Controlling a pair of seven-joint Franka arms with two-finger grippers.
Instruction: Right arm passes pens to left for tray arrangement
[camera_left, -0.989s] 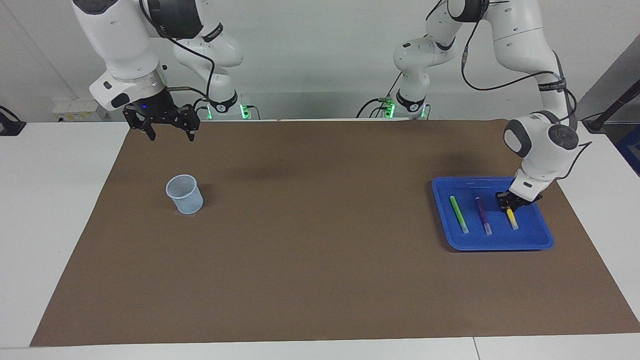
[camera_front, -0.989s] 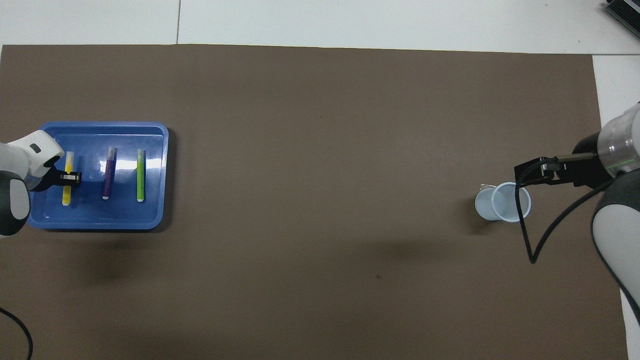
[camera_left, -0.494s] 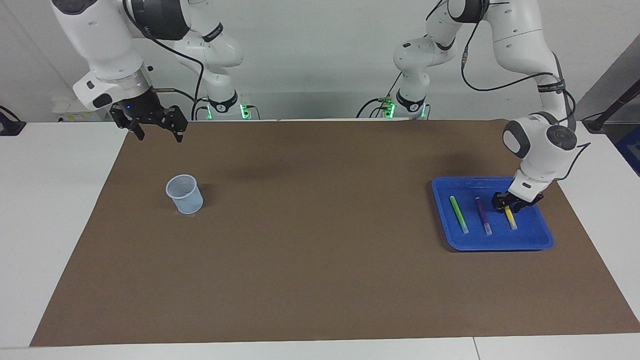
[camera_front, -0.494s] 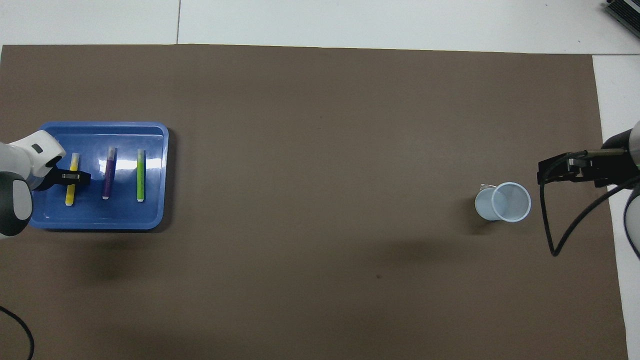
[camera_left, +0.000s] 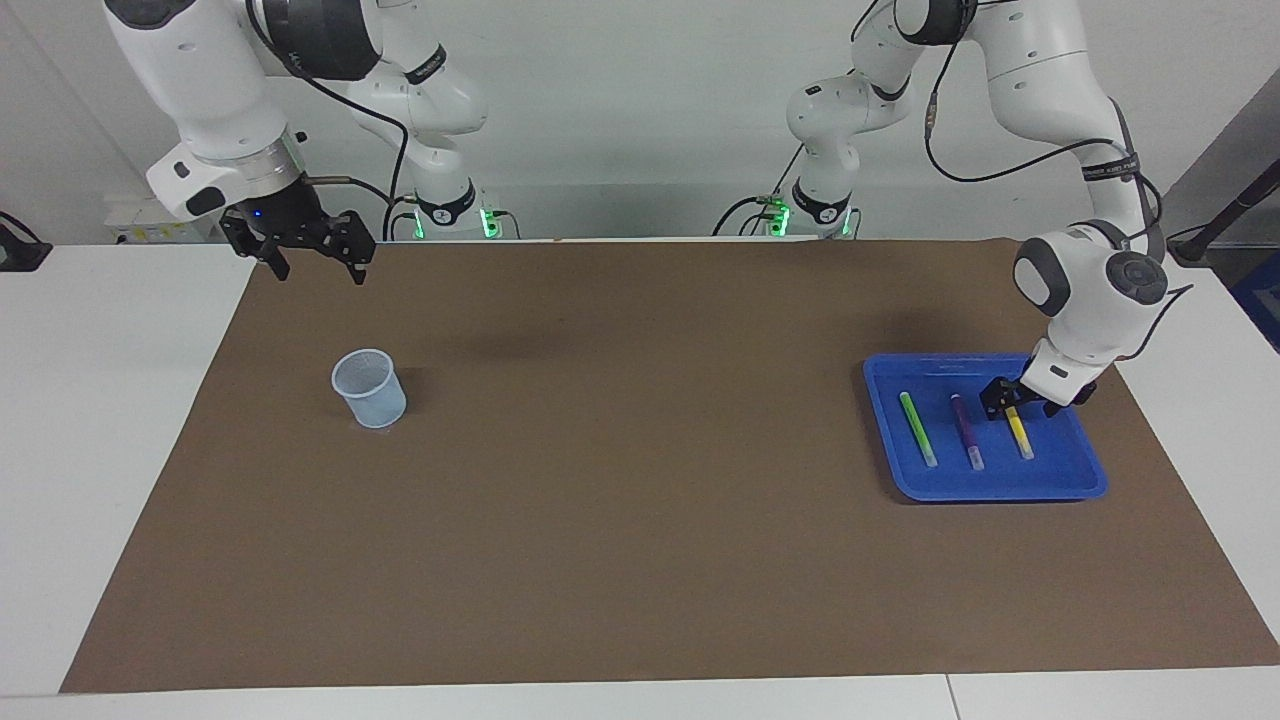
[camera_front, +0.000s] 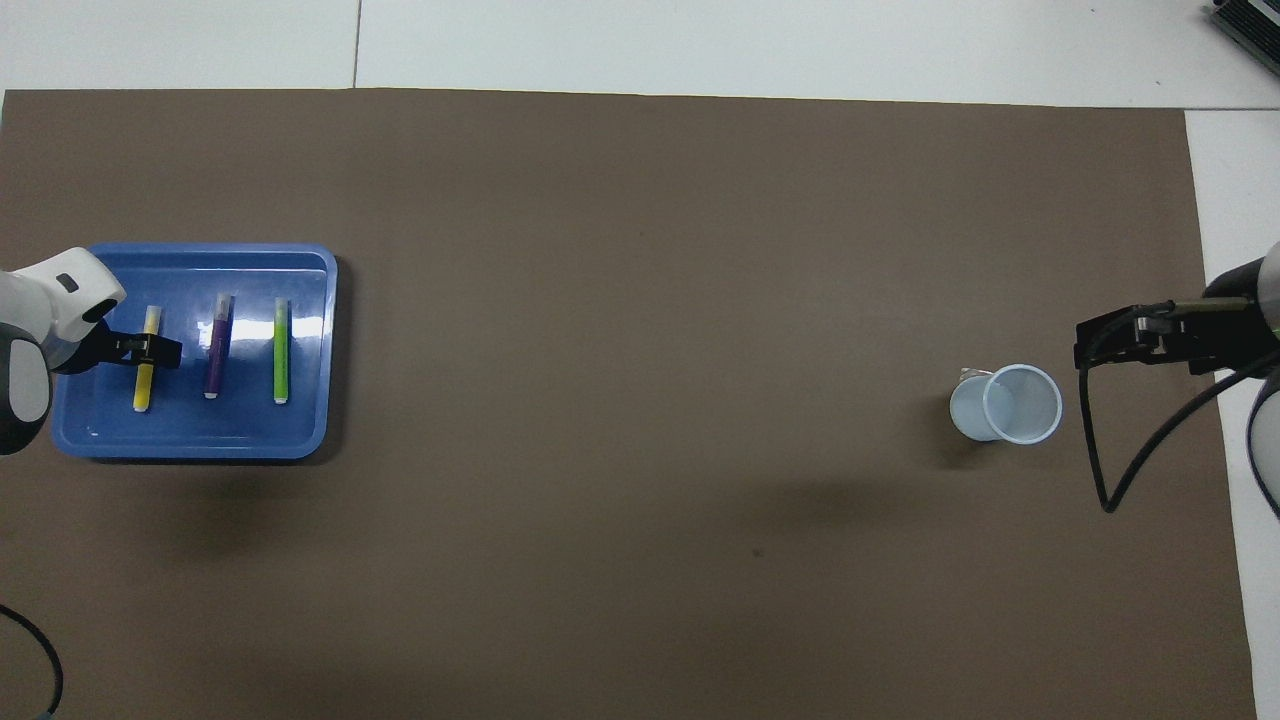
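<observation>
- Facing view gives me a white table under a wide brown mat, with a pale wall where the arms are mounted.
- The tray is shallow glossy blue plastic, nearly square with rounded corners and a raised rim, at the left arm's end of the mat.
- Three slim pens lie flat in it, side by side and apart: green pen, purple pen, yellow pen, each with a pale end.
- A small pale-blue plastic cup stands upright toward the right arm's end.
- My left gripper sits low over the yellow pen's upper end, its jaws spread to either side of the pen and not gripping it.
- My right gripper waits in the air over the mat's corner, its jaws wide and empty, well apart from the cup.
</observation>
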